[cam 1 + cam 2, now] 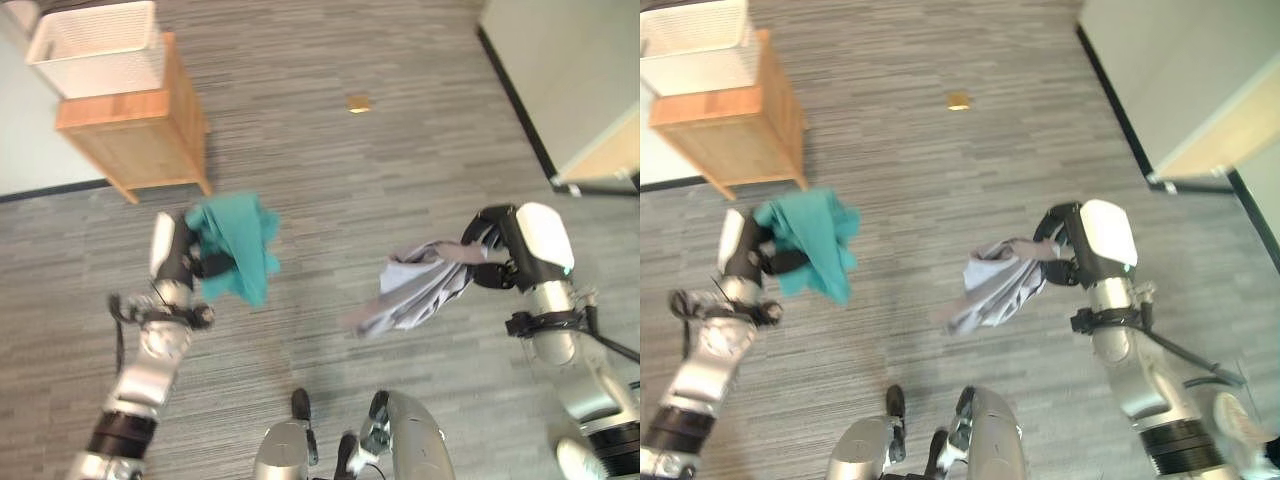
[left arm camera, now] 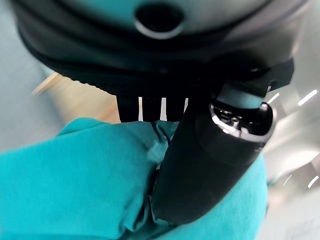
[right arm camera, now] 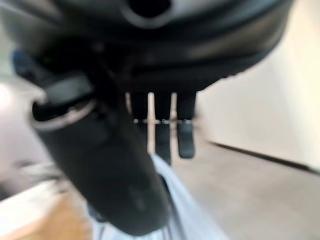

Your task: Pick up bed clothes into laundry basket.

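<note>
So both hands are loaded. The left hand [image 1: 183,262] has its fingers and thumb curled round a teal cloth [image 1: 238,243], which hangs bunched and crumpled in the air above the floor, a rumpled wad with a longer flap drooping down. In the left wrist view the thumb [image 2: 200,165] is pressed right into the teal folds, so that's a firm clamp. The right hand [image 1: 492,255] is pinching a pale lavender-grey cloth [image 1: 415,290] by one end; it trails away from the hand toward the middle of the room in a long, creased, twisted drape, also off the floor. The right wrist view shows the light fabric running out past the thumb [image 3: 112,170] and fingers.

The white laundry basket [image 1: 100,45] sits on top of a wooden cabinet [image 1: 135,135] at the far left, by the wall. It's a slatted white tub with an open top, and neither cloth is in it.

Room-wise, the grey striped floor [image 1: 350,180] between the hands and the cabinet is wide open, apart from a small tan scrap [image 1: 358,103] lying well ahead. On the far right there's a light wall panel [image 1: 570,80] with a dark baseboard edge, near the right arm.
</note>
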You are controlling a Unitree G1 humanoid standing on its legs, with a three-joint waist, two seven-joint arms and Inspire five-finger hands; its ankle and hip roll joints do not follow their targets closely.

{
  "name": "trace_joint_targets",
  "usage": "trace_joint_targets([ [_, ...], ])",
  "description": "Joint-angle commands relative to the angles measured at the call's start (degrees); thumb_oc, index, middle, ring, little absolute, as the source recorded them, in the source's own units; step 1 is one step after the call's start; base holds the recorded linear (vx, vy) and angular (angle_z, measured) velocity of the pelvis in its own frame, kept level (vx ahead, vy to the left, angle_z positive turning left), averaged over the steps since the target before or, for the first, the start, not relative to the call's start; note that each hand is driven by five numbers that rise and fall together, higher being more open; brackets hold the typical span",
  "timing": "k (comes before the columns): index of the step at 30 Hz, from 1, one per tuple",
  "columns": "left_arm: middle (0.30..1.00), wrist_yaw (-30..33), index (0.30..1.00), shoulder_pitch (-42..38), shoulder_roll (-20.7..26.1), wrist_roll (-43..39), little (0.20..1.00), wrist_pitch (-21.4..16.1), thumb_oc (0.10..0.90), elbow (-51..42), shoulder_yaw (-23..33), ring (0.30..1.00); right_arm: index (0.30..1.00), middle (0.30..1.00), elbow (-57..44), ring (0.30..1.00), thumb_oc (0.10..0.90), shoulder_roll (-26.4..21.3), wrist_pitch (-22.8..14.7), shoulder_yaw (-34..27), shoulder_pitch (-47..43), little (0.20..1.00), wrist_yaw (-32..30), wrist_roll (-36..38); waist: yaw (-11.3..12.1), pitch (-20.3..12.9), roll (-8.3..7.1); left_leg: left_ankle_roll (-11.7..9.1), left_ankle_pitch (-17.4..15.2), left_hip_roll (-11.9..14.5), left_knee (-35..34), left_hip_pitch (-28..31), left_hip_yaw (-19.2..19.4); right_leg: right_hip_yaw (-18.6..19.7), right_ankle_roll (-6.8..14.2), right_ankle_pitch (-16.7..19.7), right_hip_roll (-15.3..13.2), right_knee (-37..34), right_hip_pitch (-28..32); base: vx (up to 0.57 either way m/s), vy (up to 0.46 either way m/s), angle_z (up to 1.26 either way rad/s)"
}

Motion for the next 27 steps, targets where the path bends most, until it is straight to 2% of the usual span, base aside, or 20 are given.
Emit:
trace_joint_targets([
  [1,0.300,5.1,0.300,1.3,4.7,2.2,0.300,-7.1,0.400,-6.5,1.8,0.300,0.300,0.300,0.3,0.300,0.400,1.1,-5.6,-0.9,-12.4,0.300,-2.2,3.2,2.4,-7.9,-3.94,-4.0,0.2,-3.1,-7.8,2.0,6.5,1.5,0.9,2.6,-3.0,-24.6,15.4,0.65,-0.357,0.95],
  [3,0.300,5.6,0.300,2.0,4.2,2.8,0.300,-7.6,0.400,-7.8,3.7,0.300,0.300,0.300,-0.4,0.300,0.400,0.7,-5.9,0.1,-13.9,0.300,-1.6,3.6,2.2,-8.8,-5.20,-6.8,-2.4,-2.3,-8.3,5.3,4.1,3.3,0.7,6.1,-6.4,-40.5,14.1,0.67,-0.453,0.68],
  [4,0.300,5.7,0.300,2.6,3.5,3.4,0.300,-8.0,0.400,-8.0,4.2,0.300,0.300,0.300,-1.0,0.300,0.400,0.6,-5.5,-0.3,-13.2,0.300,-0.9,3.6,1.4,-9.4,-5.28,-7.8,-3.7,-1.7,-8.3,6.6,2.3,4.7,1.5,8.7,-7.2,-46.0,14.5,0.63,-0.401,0.75],
  [5,0.300,6.0,0.300,2.6,3.0,3.9,0.300,-8.0,0.400,-7.8,4.2,0.300,0.300,0.300,-1.7,0.300,0.400,0.6,-5.5,-0.7,-12.3,0.300,-0.9,3.0,0.3,-9.4,-5.31,-8.4,-4.5,-0.8,-8.3,8.1,0.3,7.7,2.3,11.1,-7.3,-48.4,13.8,0.61,-0.386,0.94],
  [6,0.300,6.3,0.300,2.7,2.6,4.3,0.300,-8.0,0.400,-7.4,4.4,0.300,0.300,0.300,-1.9,0.300,0.400,0.3,-5.3,-1.2,-11.5,0.300,-0.7,2.7,-0.7,-9.4,-5.70,-8.9,-5.3,0.1,-8.3,9.8,-1.1,10.3,2.9,12.8,-7.2,-48.7,12.8,0.54,-0.402,1.26],
  [7,0.300,5.9,0.300,2.8,2.9,4.8,0.300,-8.2,0.400,-7.5,4.8,0.300,0.300,0.300,-2.5,0.300,0.400,-0.5,-5.2,-1.6,-11.2,0.300,0.2,2.8,-0.5,-10.0,-6.56,-9.3,-6.8,0.6,-8.2,11.1,-2.0,11.5,2.9,11.6,-6.5,-49.6,14.0,0.46,-0.354,1.34],
  [10,0.300,5.1,0.300,5.9,1.7,5.4,0.300,-8.3,0.400,-8.3,5.8,0.300,0.300,0.300,-2.9,0.300,0.400,0.3,-5.5,-2.9,-9.0,0.300,0.6,3.2,-1.2,-11.0,-6.99,-9.6,-8.5,2.0,-3.5,12.1,-4.1,12.2,2.8,11.0,-5.7,-48.2,16.1,0.34,-0.288,1.11],
  [11,0.300,4.7,0.300,7.3,-0.9,3.5,0.300,-8.7,0.400,-8.9,6.0,0.300,0.300,0.300,-3.7,0.300,0.400,0.1,-5.8,-5.6,-6.6,0.300,0.2,3.4,-1.1,-9.8,-7.33,-9.9,-6.2,3.5,7.8,7.2,-4.7,11.3,1.1,9.4,-4.7,-46.8,18.8,0.17,-0.373,0.79],
  [12,0.300,4.4,0.300,7.2,-2.1,2.4,0.300,-9.0,0.400,-9.1,5.4,0.300,0.300,0.300,-3.6,0.300,0.400,-0.8,-5.9,-7.3,-5.5,0.300,-0.6,3.7,-1.5,-9.1,-7.91,-9.9,-5.0,4.9,13.2,3.1,-2.7,8.6,-0.1,8.5,-5.0,-47.3,20.8,0.14,-0.384,1.50],
  [13,0.300,4.4,0.300,7.1,-2.1,2.4,0.300,-8.9,0.400,-9.1,5.3,0.300,0.300,0.300,-3.7,0.300,0.400,-0.9,-5.9,-7.6,-5.3,0.300,-0.6,3.7,-1.8,-9.2,-8.06,-9.9,-4.7,4.8,13.7,2.2,-3.3,8.1,-0.3,8.9,-5.2,-47.6,20.6,0.00,-0.366,1.47],
  [14,0.300,3.8,0.300,6.5,-2.8,1.1,0.300,-8.9,0.400,-9.2,4.3,0.300,0.300,0.300,-3.6,0.300,0.400,-1.9,-5.8,-10.6,-2.7,0.300,-1.6,4.2,-3.6,-9.2,-8.85,-9.1,-3.0,8.8,15.3,-0.6,7.3,2.0,-1.3,7.3,-5.2,-50.3,24.6,-0.02,-0.252,1.26],
  [15,0.300,3.8,0.300,6.5,-2.8,1.1,0.300,-8.9,0.400,-9.2,4.3,0.300,0.300,0.300,-3.7,0.300,0.400,-1.9,-5.8,-10.7,-2.6,0.300,-1.6,4.2,-3.6,-9.2,-8.83,-9.1,-3.0,8.8,15.3,-0.7,7.2,1.9,-1.3,7.4,-5.1,-50.4,24.7,0.09,-0.409,0.94],
  [16,0.300,2.6,0.300,6.9,-2.8,0.5,0.300,-9.0,0.400,-9.4,4.5,0.300,0.300,0.300,-3.4,0.300,0.400,-1.9,-5.4,-13.3,-1.0,0.300,-2.9,4.5,-4.8,-9.1,-8.55,-10.3,-2.1,11.1,15.9,-3.5,17.0,-2.2,-1.6,5.7,-4.3,-52.5,28.7,0.09,-0.179,1.14],
  [17,0.300,2.5,0.300,6.9,-2.8,0.5,0.300,-9.0,0.400,-9.5,4.5,0.300,0.300,0.300,-3.5,0.300,0.400,-1.9,-5.4,-13.6,-0.9,0.300,-2.9,4.6,-4.7,-9.0,-8.55,-10.4,-2.0,11.2,16.0,-3.6,17.0,-2.3,-1.7,5.8,-4.2,-52.8,28.8,0.10,-0.216,1.66],
  [19,0.300,2.2,0.300,6.9,-2.8,-0.3,0.300,-9.1,0.400,-9.3,4.8,0.300,0.300,0.300,-3.3,0.300,0.400,-1.6,-5.3,-14.5,-0.1,0.300,-3.3,4.9,-4.9,-8.4,-8.67,-10.9,0.7,13.6,16.6,-5.5,21.6,-5.5,-2.4,5.7,-4.0,-53.3,30.3,0.01,-0.104,0.97],
  [20,0.300,1.8,0.300,7.4,-3.1,-1.0,0.300,-9.3,0.400,-9.4,5.2,0.300,0.300,0.300,-3.5,0.300,0.400,-1.2,-5.4,-14.9,0.4,0.300,-3.1,5.1,-4.8,-8.8,-7.99,-12.2,1.3,14.3,13.6,-4.6,21.7,-5.6,-1.7,4.8,-3.5,-53.7,31.3,0.06,-0.062,0.56],
  [22,0.300,1.2,0.300,8.3,-3.2,-1.1,0.300,-8.9,0.400,-9.2,6.2,0.300,0.300,0.300,-2.6,0.300,0.400,-0.7,-5.1,-15.8,2.1,0.300,-2.7,4.8,-5.2,-9.5,-6.67,-12.8,3.2,14.3,6.2,-1.2,23.4,-7.5,-1.6,5.2,-2.9,-53.7,31.3,0.08,0.017,0.43],
  [23,0.300,0.2,0.300,9.7,-3.9,-1.0,0.300,-8.6,0.400,-9.8,6.6,0.300,0.300,0.300,-3.0,0.300,0.400,0.8,-5.0,-16.5,4.0,0.300,-1.9,4.8,-5.5,-10.3,-6.07,-13.1,4.7,13.2,1.6,1.6,23.3,-8.0,-1.2,4.8,-2.6,-53.7,32.6,0.11,0.028,0.30],
  [25,0.300,-0.8,0.300,11.2,-4.8,-1.6,0.300,-8.8,0.400,-9.7,6.9,0.300,0.300,0.300,-3.0,0.300,0.400,3.4,-5.1,-17.0,5.0,0.300,-1.8,4.8,-4.9,-11.4,-5.85,-13.7,6.7,12.4,-1.0,3.0,23.4,-8.8,-1.2,5.0,-3.0,-53.7,33.6,0.16,0.019,0.31],
  [27,0.300,-1.0,0.300,11.6,-4.8,-1.8,0.300,-8.9,0.400,-9.6,7.1,0.300,0.300,0.300,-3.1,0.300,0.400,3.6,-5.2,-17.0,5.2,0.300,-1.7,4.8,-4.9,-11.7,-5.84,-13.6,6.8,12.1,-1.8,3.6,23.5,-8.9,-1.1,5.1,-3.1,-53.7,33.7,0.09,0.018,0.15],
])
